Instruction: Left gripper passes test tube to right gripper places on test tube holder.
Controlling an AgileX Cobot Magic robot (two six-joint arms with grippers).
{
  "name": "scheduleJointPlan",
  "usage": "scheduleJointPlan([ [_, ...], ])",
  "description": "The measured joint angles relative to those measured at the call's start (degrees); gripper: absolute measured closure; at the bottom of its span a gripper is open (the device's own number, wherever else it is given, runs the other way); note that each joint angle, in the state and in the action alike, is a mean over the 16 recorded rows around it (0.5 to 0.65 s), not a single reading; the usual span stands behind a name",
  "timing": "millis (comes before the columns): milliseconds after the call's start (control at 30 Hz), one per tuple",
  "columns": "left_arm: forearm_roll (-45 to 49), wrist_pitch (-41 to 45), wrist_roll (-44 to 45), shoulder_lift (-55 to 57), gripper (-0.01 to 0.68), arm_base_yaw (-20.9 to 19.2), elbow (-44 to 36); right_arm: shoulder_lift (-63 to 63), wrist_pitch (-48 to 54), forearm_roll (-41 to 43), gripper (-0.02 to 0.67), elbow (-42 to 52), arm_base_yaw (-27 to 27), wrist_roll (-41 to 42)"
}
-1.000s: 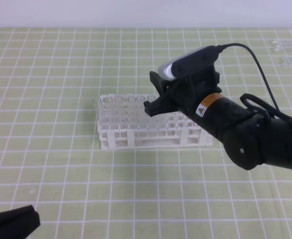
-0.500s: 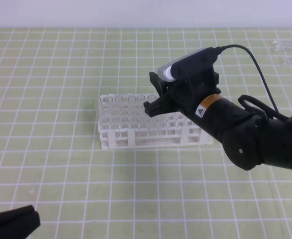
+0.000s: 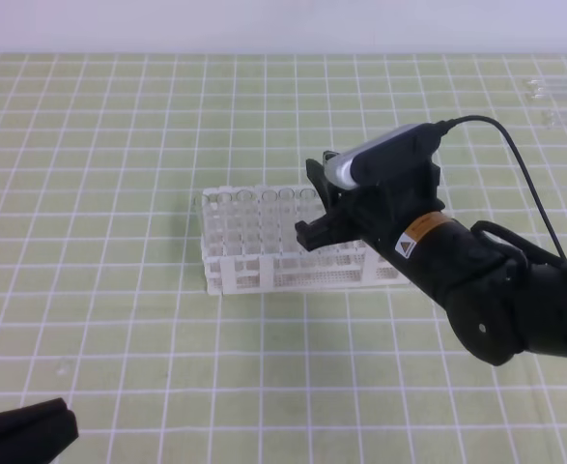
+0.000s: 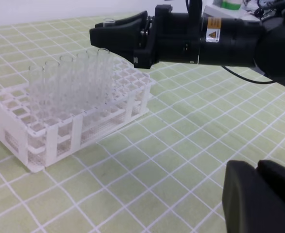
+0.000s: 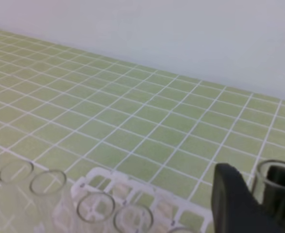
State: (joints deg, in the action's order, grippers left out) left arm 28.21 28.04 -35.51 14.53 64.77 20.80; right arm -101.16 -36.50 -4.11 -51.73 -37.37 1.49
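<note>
The white test tube holder [image 3: 264, 273] stands mid-table, seen close in the left wrist view [image 4: 16, 131] and from above in the right wrist view [image 5: 108, 177]. My right gripper [image 3: 312, 203] hovers over its right rear part. The test tube [image 4: 107, 22] stands upright between that gripper's black fingers [image 5: 232, 204]. Its open rim [image 5: 278, 175] shows beside one of them. Whether the fingers still press on the glass cannot be made out. My left gripper [image 3: 66, 422] rests low at the front left, far from the rack, shut and empty [image 4: 257, 187].
Several other clear tubes [image 3: 254, 208] stand in a row along the holder's front side. More loose tubes [image 3: 558, 92] lie at the far right back edge. A green grid mat [image 3: 119, 126] covers the table. The right arm's bulk [image 3: 496, 290] reaches in from the right.
My right gripper has moved right and a little lower. The holder has slid slightly right with it. The left gripper has not moved.
</note>
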Motion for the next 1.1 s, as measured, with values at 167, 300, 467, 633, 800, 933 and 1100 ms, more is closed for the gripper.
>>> scheduleJointPlan([
  [167, -0.03, 0.03, -0.01, 0.00, 0.646, 0.00, 0.00, 0.00, -1.64, 0.00, 0.471, 1.00, 0.02, -0.02],
  [300, 0.00, 0.00, 0.00, 0.03, 0.646, 0.00, 0.00, 0.13, -1.94, -0.03, 0.409, 1.21, 0.05, -0.02],
  [467, -0.03, 0.03, -0.01, 0.00, 0.646, 0.00, 0.00, 1.62, -1.88, -0.03, 0.332, 1.29, 0.08, -0.03],
  [633, 0.00, 0.00, 0.00, 0.03, 0.646, 0.00, 0.00, 5.59, -1.16, -0.23, 0.283, 1.34, 0.09, 0.00],
  [800, 0.00, 0.00, 0.00, 0.03, 0.646, 0.00, 0.00, 12.77, 3.23, -0.70, 0.324, 1.39, 0.09, 0.60],
  [933, 0.03, -0.03, 0.01, 0.06, 0.646, 0.00, 0.00, 20.16, 9.76, -1.08, 0.413, 1.40, 0.09, 2.08],
  [1100, 0.02, 0.00, 0.00, 0.05, 0.646, 0.00, 0.00, 30.07, 22.11, -1.48, 0.536, 1.41, 0.44, 4.19],
])
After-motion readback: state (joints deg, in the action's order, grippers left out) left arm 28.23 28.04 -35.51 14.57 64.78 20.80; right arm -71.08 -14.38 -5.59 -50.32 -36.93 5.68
